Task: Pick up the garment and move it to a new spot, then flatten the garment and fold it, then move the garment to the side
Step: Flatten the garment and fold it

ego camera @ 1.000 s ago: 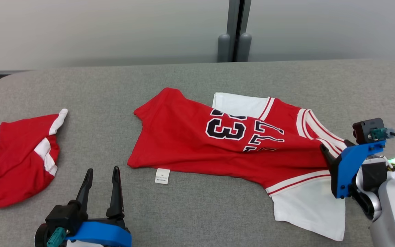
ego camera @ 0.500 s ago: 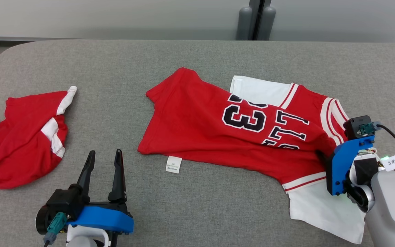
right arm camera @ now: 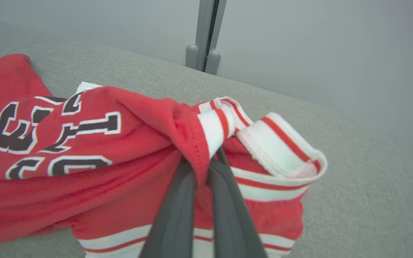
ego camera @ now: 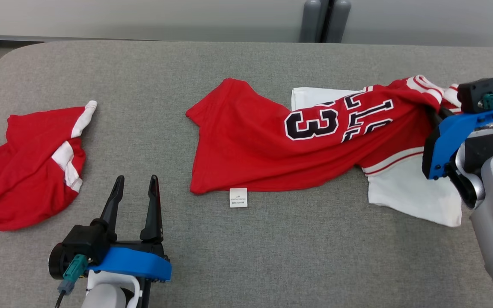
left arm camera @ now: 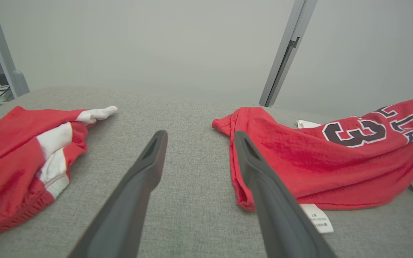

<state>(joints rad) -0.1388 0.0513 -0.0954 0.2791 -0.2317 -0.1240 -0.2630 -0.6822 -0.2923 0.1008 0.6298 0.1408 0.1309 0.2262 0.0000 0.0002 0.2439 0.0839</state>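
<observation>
Your right pincer (right arm camera: 206, 157) is clamped on the jersey (ego camera: 315, 145) at its striped collar-and-armhole end. That end hangs raised off the counter (ego camera: 272, 256) at the right side, with cloth bunched around the grip. From there the jersey trails toward the robot's left, its long axis running across the counter. Its hem end and white label (ego camera: 238, 197) lie flat near the middle. White cloth (ego camera: 409, 196) lies beneath the raised part; you cannot tell whether it belongs to the jersey.

Your left pincer (ego camera: 137, 182) hovers near the front edge, jaws spread with nothing between them. The hem lies just ahead and to its right, so that arm is the nearer one for the free end. A second red garment (ego camera: 28, 171) lies crumpled well apart at the far left, so plan your carry to land the jersey clear of it.
</observation>
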